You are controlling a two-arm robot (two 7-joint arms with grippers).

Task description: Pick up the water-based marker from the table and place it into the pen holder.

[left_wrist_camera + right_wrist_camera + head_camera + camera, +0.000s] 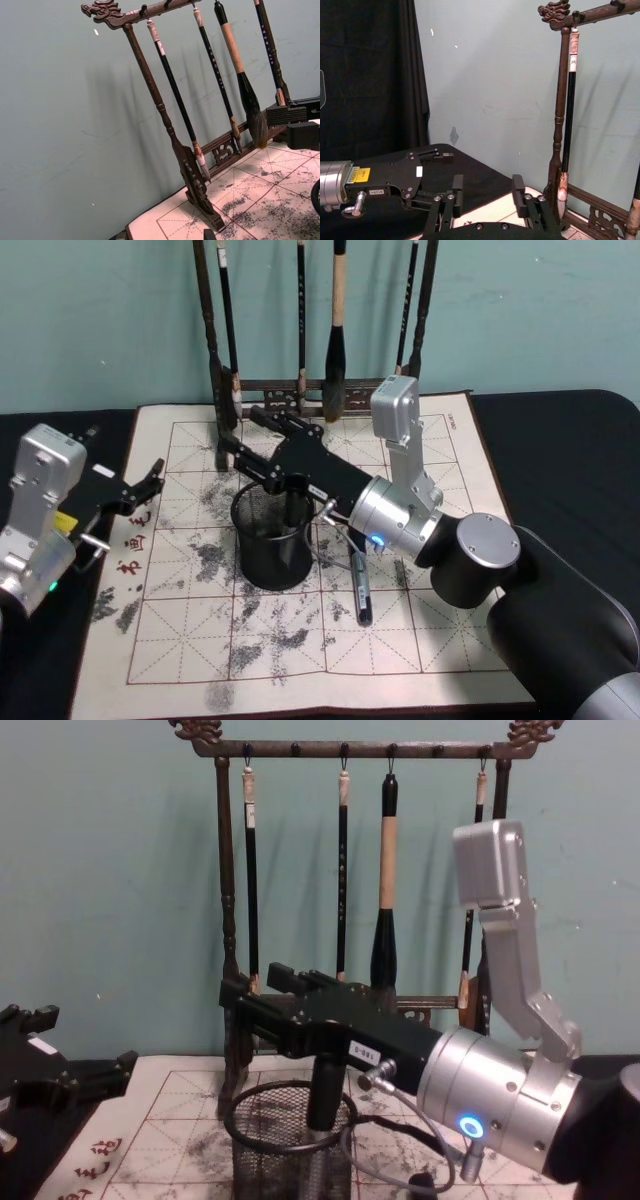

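The pen holder (270, 565) stood on the ink-stained grid mat (450, 640), a little left of the mat's middle and well apart from all four of its edges. A thick black marker (295, 508) stood in it, nearly upright, its lower part down inside the mesh and its upper end rising past the rim. In the chest view the marker (322, 1095) ran straight down from beneath the arm's black body into the holder (290, 1160). The right gripper (240, 428) reached in from the mat's right edge, passed low over the holder and pointed toward the mat's far left corner. Its fingers were spread with nothing between them. Its own wrist view showed the two fingers of the right gripper (487, 182) parted over an empty gap, aimed at the left post of the brush rack (560, 125). That rack (300, 390) stood along the mat's far edge with several brushes (388, 890) hanging from its top bar. A slim dark pen (361, 592) lay on the mat just right of the holder, beneath the right arm's wrist and apart from the cup. The left gripper (150, 488) hung at the mat's left edge, beside the red characters (130, 540) printed there. Its fingers were apart and empty, well clear of the holder. The mat rested on a table covered in black cloth (570, 440).
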